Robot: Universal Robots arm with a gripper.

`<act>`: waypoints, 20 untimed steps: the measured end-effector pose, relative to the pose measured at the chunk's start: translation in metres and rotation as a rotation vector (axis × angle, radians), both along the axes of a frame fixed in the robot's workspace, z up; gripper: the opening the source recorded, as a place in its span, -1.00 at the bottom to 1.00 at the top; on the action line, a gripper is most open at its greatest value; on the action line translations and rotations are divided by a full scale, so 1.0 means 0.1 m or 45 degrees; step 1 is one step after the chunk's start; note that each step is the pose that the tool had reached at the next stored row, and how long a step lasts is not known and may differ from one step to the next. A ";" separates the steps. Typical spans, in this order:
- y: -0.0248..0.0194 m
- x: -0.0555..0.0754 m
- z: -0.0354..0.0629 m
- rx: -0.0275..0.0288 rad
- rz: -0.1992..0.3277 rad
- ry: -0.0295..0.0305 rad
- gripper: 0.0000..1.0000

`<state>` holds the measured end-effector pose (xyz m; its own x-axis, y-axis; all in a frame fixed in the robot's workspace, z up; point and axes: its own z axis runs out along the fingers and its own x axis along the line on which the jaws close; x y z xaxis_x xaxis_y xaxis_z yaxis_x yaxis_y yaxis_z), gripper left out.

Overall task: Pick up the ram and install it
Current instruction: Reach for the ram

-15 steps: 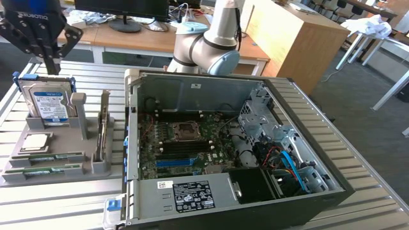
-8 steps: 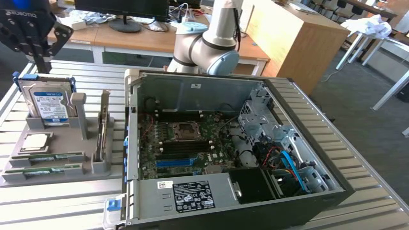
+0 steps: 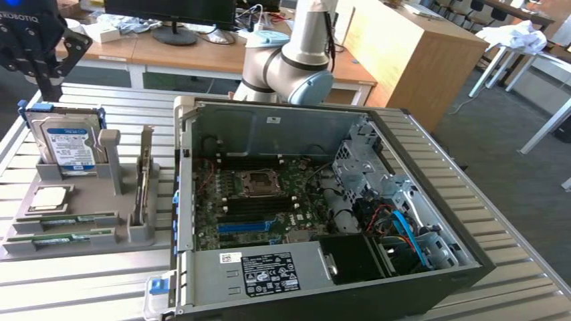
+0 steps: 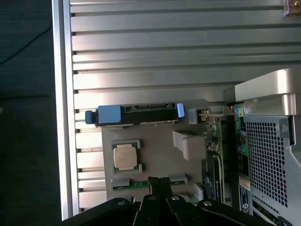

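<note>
1. Exterior view: the black two-finger gripper [image 3: 49, 87] hung high above the far corner of the slatted aluminium table [image 3: 89, 284], up and back from the grey moulded parts holder [image 3: 134, 234]. Its jaws looked drawn together with nothing between them. The ram [image 3: 67, 219], a long, narrow green circuit-board stick, stood on its long edge in a slot on the holder's camera-facing side, just in front of the square silver processor chip [image 3: 49, 197], with a second similar stick beside it. The boxy blue-labelled hard drive [image 3: 67, 144] stood upright at the holder's back. The open black computer case [image 3: 267, 117] lay to the exterior view's right, its green motherboard [image 3: 259, 200] exposed.

2. Wrist view: the gripper [image 4: 159, 181] looked straight down, its tips meeting without a gap in line with the ram [image 4: 134, 184], a thin green strip just beside the processor chip [image 4: 126, 157].

3. Judgement: this was the approach of the pick, with the ram not yet lifted. A grasp would call for parted jaws, squared across the stick's thin sides.
</note>
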<state>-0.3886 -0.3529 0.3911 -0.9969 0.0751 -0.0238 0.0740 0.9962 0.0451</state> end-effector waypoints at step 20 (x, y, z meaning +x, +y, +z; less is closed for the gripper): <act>-0.148 0.00 0.000 0.0000 0.000 0.0001 -0.80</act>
